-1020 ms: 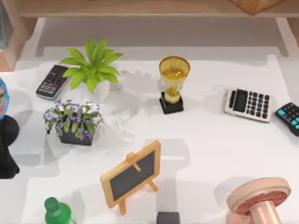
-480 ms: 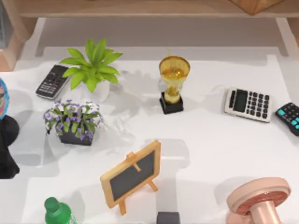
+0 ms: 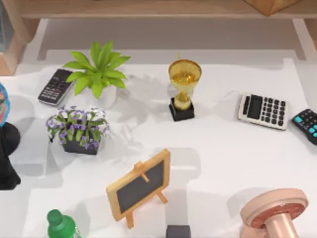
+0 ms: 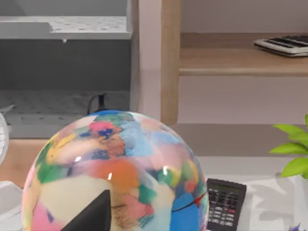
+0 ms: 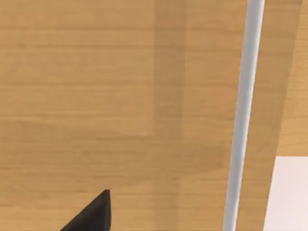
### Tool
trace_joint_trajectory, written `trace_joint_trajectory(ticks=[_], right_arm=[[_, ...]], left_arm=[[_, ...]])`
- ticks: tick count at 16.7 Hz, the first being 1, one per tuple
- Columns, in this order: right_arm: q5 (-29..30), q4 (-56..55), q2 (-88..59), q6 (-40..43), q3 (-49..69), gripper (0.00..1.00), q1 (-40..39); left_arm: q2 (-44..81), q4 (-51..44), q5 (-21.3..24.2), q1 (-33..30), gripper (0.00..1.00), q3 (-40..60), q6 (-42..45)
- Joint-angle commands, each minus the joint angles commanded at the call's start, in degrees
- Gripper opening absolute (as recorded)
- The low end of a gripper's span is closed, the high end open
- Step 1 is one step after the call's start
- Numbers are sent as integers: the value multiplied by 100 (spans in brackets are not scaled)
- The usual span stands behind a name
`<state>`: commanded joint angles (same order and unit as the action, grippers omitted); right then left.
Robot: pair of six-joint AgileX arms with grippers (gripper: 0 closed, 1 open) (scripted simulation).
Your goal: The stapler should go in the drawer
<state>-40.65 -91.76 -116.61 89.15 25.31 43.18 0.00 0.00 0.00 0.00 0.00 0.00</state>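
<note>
Where the stapler lies I cannot tell. The left gripper faces a globe, the right gripper a wooden panel — open or closed, I cannot tell. A stapler is likely stiff, fairly light and smooth — best pinched across its narrow sides, mid-length.

gold trophy, chalkboard easel, globe
</note>
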Motion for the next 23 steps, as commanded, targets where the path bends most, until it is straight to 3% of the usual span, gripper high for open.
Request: trace_joint_trajectory(ticks=[16,23], right_arm=[[310,244,-147,-19,409,100,-371],[310,244,-147,-19,409,47,-371]], left_arm=[[0,0,0,0,100,0,0],[0,0,0,0,100,0,0]])
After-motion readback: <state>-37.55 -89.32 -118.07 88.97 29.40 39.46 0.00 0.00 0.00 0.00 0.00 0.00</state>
